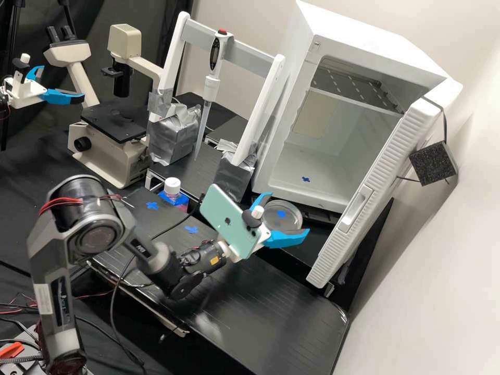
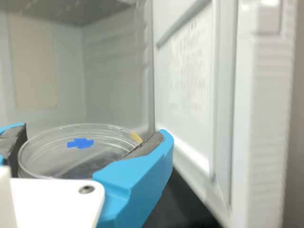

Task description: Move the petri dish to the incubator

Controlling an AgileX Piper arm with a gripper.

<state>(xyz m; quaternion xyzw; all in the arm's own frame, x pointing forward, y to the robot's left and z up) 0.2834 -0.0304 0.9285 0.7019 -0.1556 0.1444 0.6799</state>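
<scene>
Petri dish (image 1: 277, 222) is clasped by the gripper (image 1: 288, 213), a blue finger at either side, its round face upward, roughly level, just outside the open incubator (image 1: 380, 44).

The petri dish (image 2: 40, 156) looks clear, smooth and glossy, like plastic or glass. On my gripper (image 1: 289, 212), the fingers (image 2: 137, 183) seem of smooth blue plastic, with matt dark pads (image 2: 151, 145). The incubator (image 1: 359, 39) has a smooth white shell, as of hard plastic, and its door (image 1: 359, 198) is ribbed outside. The bench top (image 1: 265, 307) is black and shiny. I see silver wrapping (image 1: 174, 138), wrinkled like foil, and a rough, matt black block (image 1: 433, 162).
</scene>
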